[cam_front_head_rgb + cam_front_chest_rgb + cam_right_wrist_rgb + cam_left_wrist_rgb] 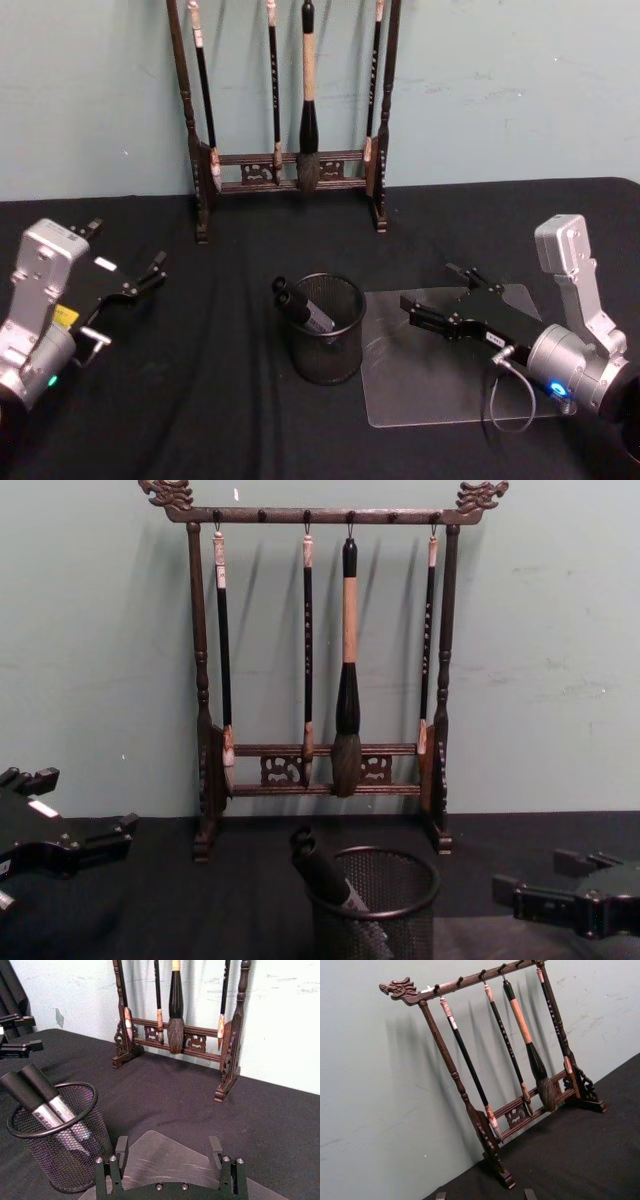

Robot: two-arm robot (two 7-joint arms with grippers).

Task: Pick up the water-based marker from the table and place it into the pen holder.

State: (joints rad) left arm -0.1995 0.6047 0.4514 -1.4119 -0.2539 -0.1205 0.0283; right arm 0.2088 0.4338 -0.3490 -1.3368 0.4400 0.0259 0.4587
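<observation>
Currently two black-capped, grey-barrelled markers (47, 1107) lean inside the black mesh pen holder (326, 330) on the desk (200, 400); right tool (442, 300) and left tool (128, 268) both open, empty.

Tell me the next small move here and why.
Probably just draw the right gripper back from over the clear sheet: it is open and empty, and the markers already lean inside the pen holder. The left gripper hovers open, apart.

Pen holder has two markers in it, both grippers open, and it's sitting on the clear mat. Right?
Not quite. The head view shows the pen holder on the black cloth left of the clear mat, not on it. Two markers inside; left gripper and right gripper open.
</observation>
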